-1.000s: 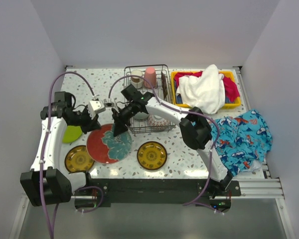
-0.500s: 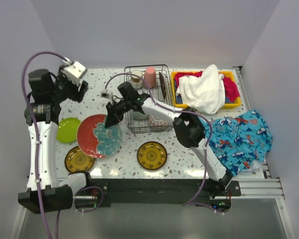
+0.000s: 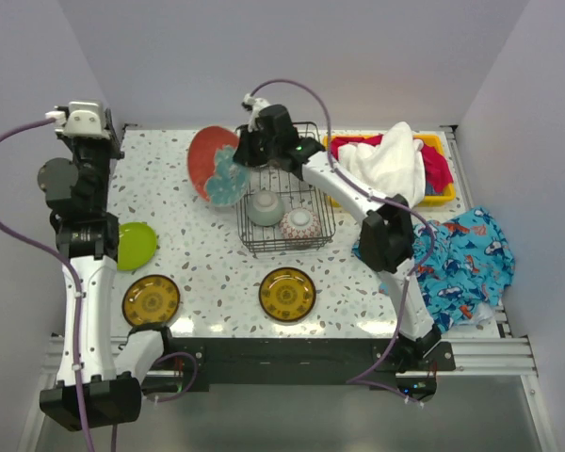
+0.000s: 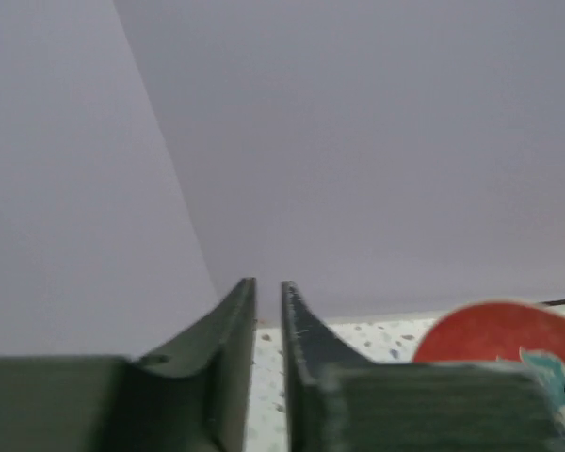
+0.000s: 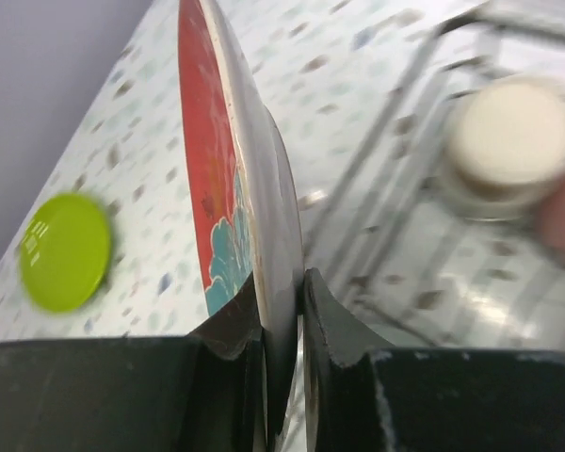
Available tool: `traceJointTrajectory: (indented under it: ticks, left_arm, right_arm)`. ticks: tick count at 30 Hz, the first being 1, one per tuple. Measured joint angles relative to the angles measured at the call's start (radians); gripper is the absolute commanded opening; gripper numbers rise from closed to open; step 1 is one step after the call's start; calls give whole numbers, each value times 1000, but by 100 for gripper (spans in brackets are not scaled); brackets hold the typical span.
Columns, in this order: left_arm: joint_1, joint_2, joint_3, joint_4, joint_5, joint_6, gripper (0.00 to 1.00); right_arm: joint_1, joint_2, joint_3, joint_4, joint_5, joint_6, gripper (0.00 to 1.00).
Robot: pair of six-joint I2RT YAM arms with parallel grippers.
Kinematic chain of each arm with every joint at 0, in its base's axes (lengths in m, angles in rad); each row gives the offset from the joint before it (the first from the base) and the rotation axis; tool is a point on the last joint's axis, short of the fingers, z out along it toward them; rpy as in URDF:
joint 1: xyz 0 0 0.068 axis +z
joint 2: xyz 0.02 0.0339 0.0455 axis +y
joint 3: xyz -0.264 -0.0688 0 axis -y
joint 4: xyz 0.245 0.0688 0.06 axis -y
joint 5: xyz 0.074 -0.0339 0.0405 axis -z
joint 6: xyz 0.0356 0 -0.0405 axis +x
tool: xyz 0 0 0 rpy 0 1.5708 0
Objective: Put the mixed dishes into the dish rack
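The red teal-rimmed plate was clamped on edge in the right hand and held aloft just left of the dish rack, whose far-left corner lay to its right, while the left hand, closed on nothing, was raised well apart.

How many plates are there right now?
4: red plate gripped by the right end effector beside the dish rack, lime-green plate at left, left amber plate and middle amber plate near front. Others may hide in the rack.
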Motion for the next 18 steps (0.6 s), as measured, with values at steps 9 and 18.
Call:
traceJointTrajectory:
  ticks: [9,18]
  left_arm:
    - [-35,117,-262,74,13,-125,0]
    - [-201,285,-427,105,132,-117,0]
  right_arm:
    - [-27,-275,-122,-28,560,-69,0]
    - [77,-289,-143,-95,823,-169,0]
